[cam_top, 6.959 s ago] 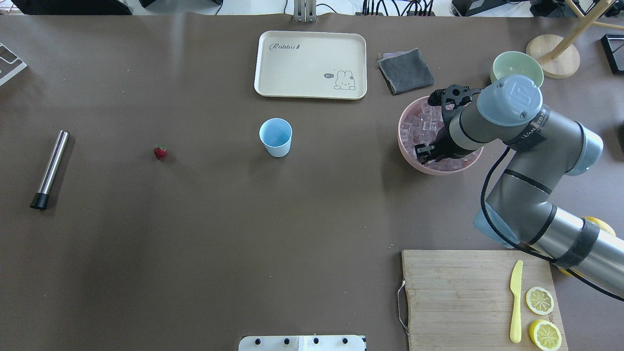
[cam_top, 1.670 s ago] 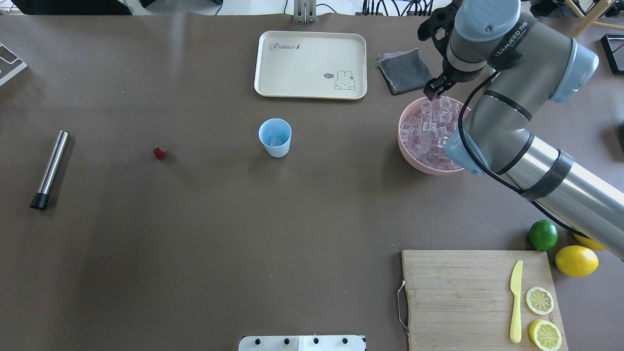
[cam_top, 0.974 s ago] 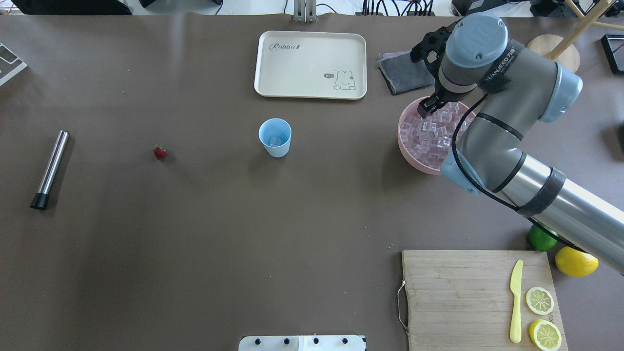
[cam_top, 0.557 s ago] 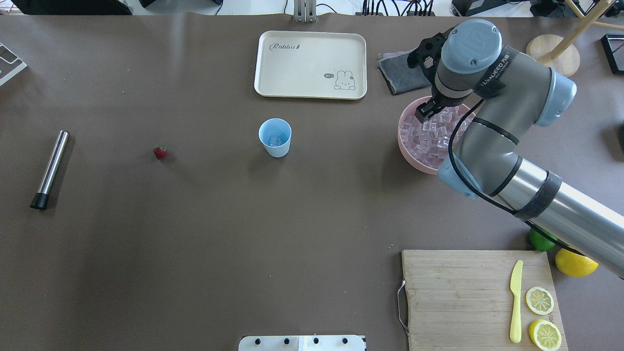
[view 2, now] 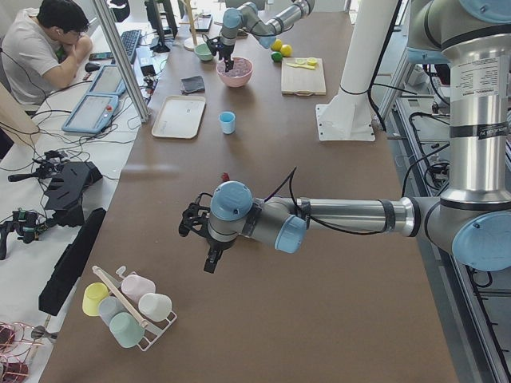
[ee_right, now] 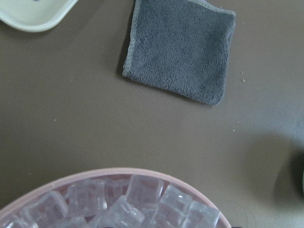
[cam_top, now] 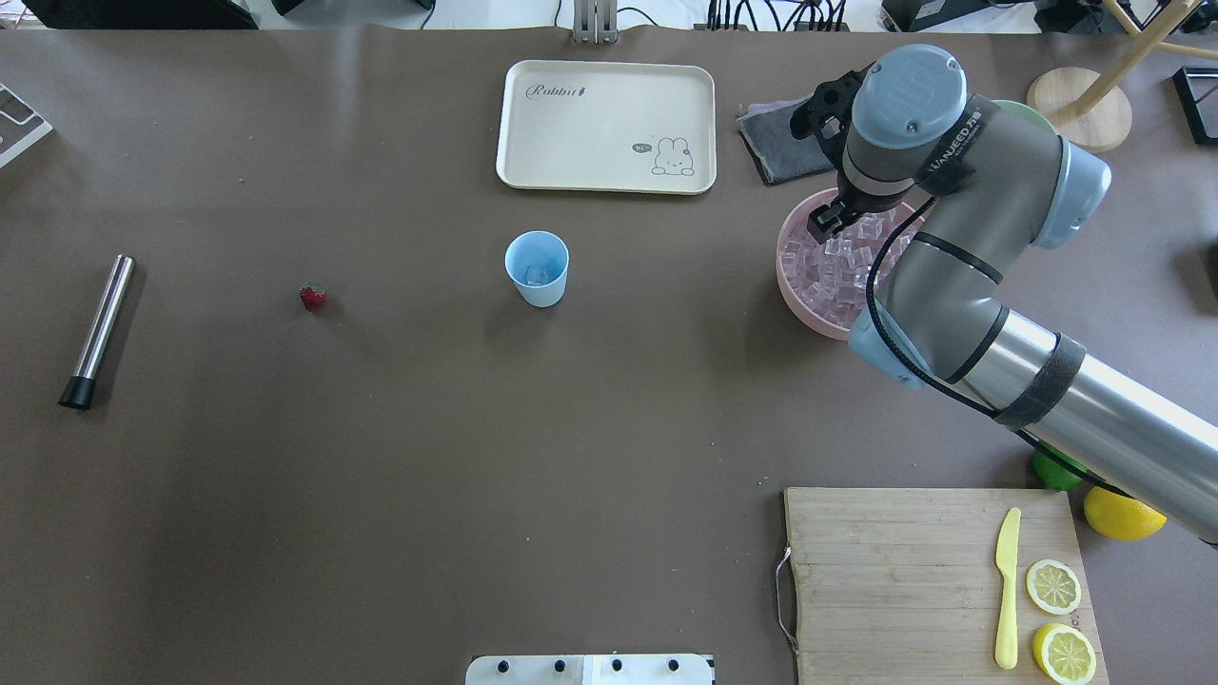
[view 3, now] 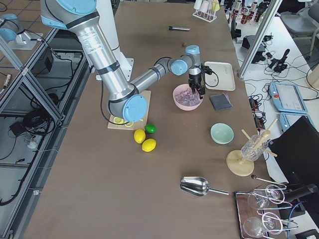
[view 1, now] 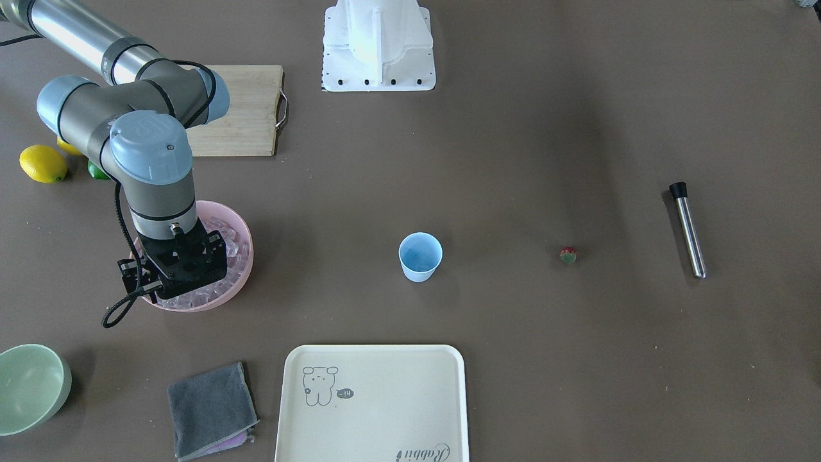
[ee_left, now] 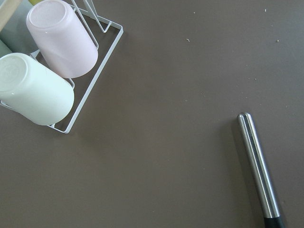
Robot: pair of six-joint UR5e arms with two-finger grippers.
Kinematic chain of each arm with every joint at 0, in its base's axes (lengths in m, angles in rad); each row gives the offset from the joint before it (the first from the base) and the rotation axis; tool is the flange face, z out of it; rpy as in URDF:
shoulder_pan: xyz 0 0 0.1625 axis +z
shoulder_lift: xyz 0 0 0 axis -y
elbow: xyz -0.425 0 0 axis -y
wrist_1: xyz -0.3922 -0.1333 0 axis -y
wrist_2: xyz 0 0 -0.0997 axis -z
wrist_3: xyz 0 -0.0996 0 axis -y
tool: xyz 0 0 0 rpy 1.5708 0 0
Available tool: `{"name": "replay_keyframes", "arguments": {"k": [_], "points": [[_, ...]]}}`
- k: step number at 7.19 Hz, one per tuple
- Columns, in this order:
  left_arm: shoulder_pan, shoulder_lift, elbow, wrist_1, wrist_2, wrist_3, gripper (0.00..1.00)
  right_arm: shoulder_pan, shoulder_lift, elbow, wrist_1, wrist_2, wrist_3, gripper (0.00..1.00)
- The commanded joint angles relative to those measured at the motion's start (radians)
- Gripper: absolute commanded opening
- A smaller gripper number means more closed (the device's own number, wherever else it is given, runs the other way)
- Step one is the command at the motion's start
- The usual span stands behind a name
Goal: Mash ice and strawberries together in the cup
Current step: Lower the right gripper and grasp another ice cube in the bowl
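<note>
A: How many cups are on the worktop (cam_top: 428, 457)?

B: One cup (cam_top: 538, 268), light blue, upright near the middle. One cube of ice (cam_top: 538, 276) lies on its bottom. The rest, too many to count, is heaped in one pink bowl (cam_top: 797, 309) well off to the robot's right.

A: And strawberries?

B: One strawberry (cam_top: 312, 297), alone on the bare worktop to the left of the cup and well apart from it. Farther left lies one steel rod (cam_top: 96, 331) with a black cap.

A: Where are the two tools?

B: The right tool (cam_top: 824, 217) points down into the pink bowl, low over the heap at the bowl's far side. It is open. The left tool (view 2: 210, 259) hangs above the worktop's left end. It shows only in the side view, and I cannot tell its state.

A: What else is there?

B: One cream tray (cam_top: 590, 133), one grey cloth (view 1: 210, 401) and one pale green bowl (view 1: 32, 385). One wooden board (cam_top: 885, 580) carries one yellow knife (cam_top: 1007, 590) and two lemon halves (cam_top: 1052, 586). Beside the board lie two whole lemons (view 3: 148, 145) and one lime (view 3: 150, 128). Five pastel beakers (view 2: 137, 287) sit together at the left end.
</note>
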Motion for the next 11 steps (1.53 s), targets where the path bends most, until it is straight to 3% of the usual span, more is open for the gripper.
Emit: {"name": "replay_keyframes", "arguments": {"k": [1,3,7,9,11], "points": [[0.001,0.0,0.001,-0.001,0.001,0.0,0.98,0.0,0.003,-0.007,0.0,-0.001,0.0,0.69],[0.003,0.002,0.001,-0.003,0.001,0.0,0.98,0.0,0.003,-0.01,0.0,-0.001,0.0,0.59],[0.003,0.003,0.001,-0.004,-0.001,0.0,0.98,0.0,0.002,-0.01,0.0,-0.001,0.002,0.58],[0.003,0.003,0.001,-0.004,-0.001,0.0,0.98,-0.004,0.005,-0.01,0.0,-0.001,0.029,0.37],[0.003,0.005,0.001,-0.003,-0.001,0.0,0.98,-0.006,0.005,-0.01,0.0,-0.003,0.032,0.31]]}}
